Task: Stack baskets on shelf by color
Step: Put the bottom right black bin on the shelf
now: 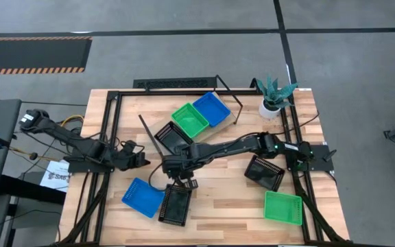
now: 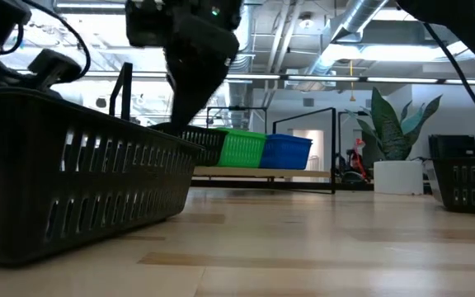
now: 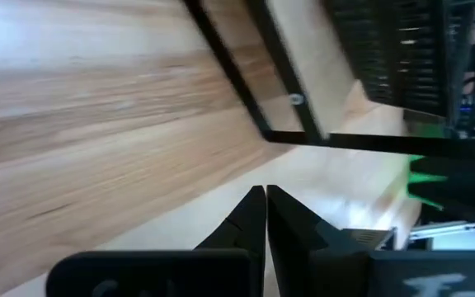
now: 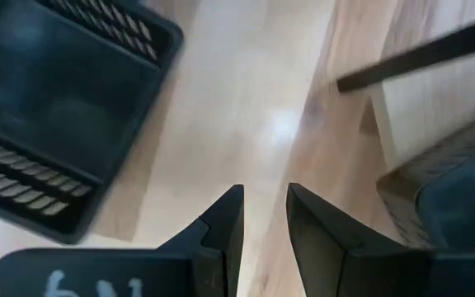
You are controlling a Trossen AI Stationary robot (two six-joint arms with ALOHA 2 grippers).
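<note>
The shelf (image 1: 219,122) stands at the table's far middle with a black basket (image 1: 172,134), a green one (image 1: 189,119) and a blue one (image 1: 211,108) side by side on its board. On the table lie a blue basket (image 1: 142,197), a black basket (image 1: 175,204), another black one (image 1: 264,171) and a green one (image 1: 282,207). My right gripper (image 4: 264,198) is open and empty, hovering over bare table between the near black basket (image 4: 56,107) and the shelf (image 4: 419,107). My left gripper (image 3: 265,195) is shut and empty, left of the shelf's wire end frame (image 3: 246,74).
A white plant pot (image 1: 271,108) stands at the far right corner. Black frame rails (image 1: 108,130) run along the table's left and right edges. In the low view the near black basket (image 2: 72,190) fills the left foreground. Bare wood lies at the near middle (image 1: 225,199).
</note>
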